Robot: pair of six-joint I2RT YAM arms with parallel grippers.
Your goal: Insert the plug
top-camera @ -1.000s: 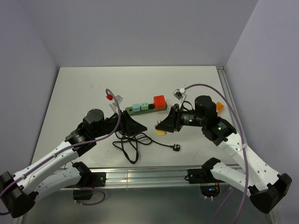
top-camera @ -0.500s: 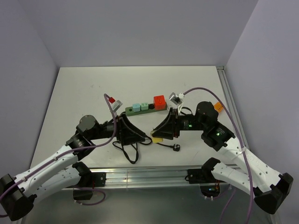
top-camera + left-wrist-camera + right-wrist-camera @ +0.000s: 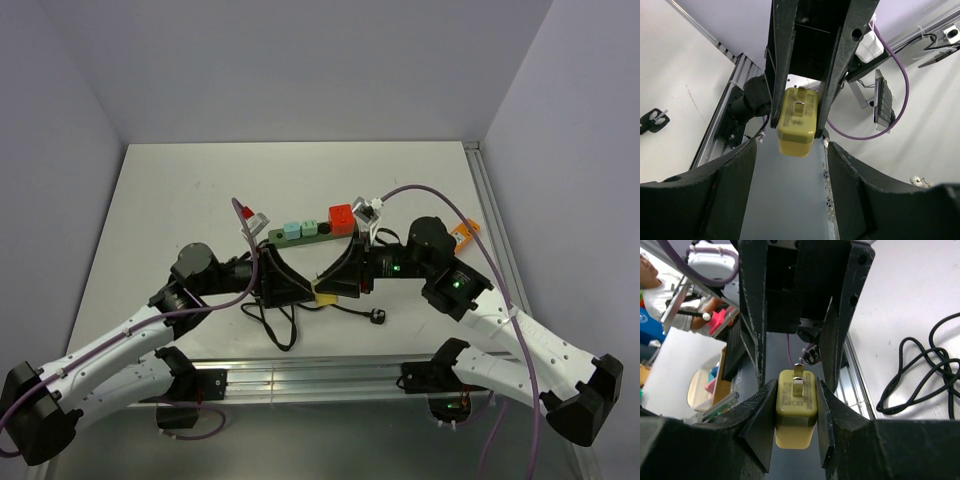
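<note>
My right gripper (image 3: pixel 333 288) is shut on the yellow plug (image 3: pixel 325 298), held high above the table's front middle. In the right wrist view the plug (image 3: pixel 796 412) sits clamped between my right gripper's (image 3: pixel 796 390) pads, prongs pointing up. My left gripper (image 3: pixel 300 289) faces it tip to tip and stands open. In the left wrist view the plug (image 3: pixel 796 122) hangs at the mouth of my left gripper (image 3: pixel 791 145), with gaps on both sides. The green power strip (image 3: pixel 312 232) lies behind both grippers.
The strip carries a red adapter (image 3: pixel 342 217) and two teal ones (image 3: pixel 293 230). A coiled black cable (image 3: pixel 285 312) with a black plug (image 3: pixel 378 316) lies under the grippers. An orange part (image 3: pixel 465 235) sits at the right. The table's front rail (image 3: pixel 320 375) is close.
Both arms have moved inward until the grippers meet tip to tip. The right gripper carried the yellow plug left and down. The left gripper's jaws have narrowed.
</note>
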